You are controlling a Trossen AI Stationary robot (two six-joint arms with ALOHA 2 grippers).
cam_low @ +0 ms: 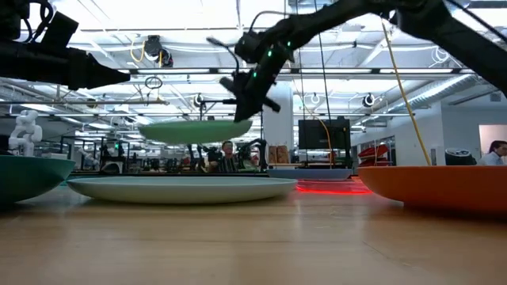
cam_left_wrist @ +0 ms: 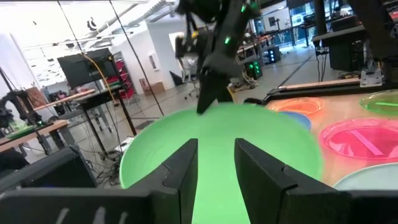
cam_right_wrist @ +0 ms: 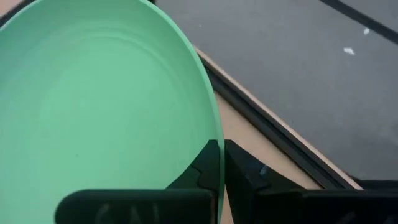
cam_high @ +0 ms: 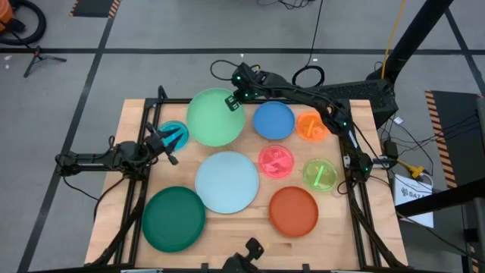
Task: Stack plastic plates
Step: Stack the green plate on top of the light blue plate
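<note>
My right gripper [cam_high: 233, 101] reaches along the table's far edge and is shut on the large light green plate [cam_high: 214, 117], which the low view shows in the air [cam_low: 194, 129]. My left gripper [cam_high: 171, 141] is open above the small cyan plate [cam_high: 174, 133] near the table's left edge; it does not touch it. In the left wrist view the open fingers [cam_left_wrist: 216, 168] point toward the light green plate [cam_left_wrist: 217, 143]. The pale blue plate [cam_high: 227, 182] and the dark green plate [cam_high: 174, 218] lie flat on the table. My right gripper [cam_right_wrist: 222, 163] pinches the light green plate's rim [cam_right_wrist: 214, 134] on its far right side, with one finger on the plate's inner face and one outside the rim. The fingers slant down from the far right. The plate is lifted clear of the table and roughly level.
The blue plate [cam_high: 273, 120], orange plate [cam_high: 311, 125], pink plate [cam_high: 275, 161], lime plate [cam_high: 320, 175] and orange-red plate [cam_high: 294, 211] lie on the table's right half. Bare wood [cam_high: 242, 227] shows between the dark green and orange-red plates. People show in the room behind.
</note>
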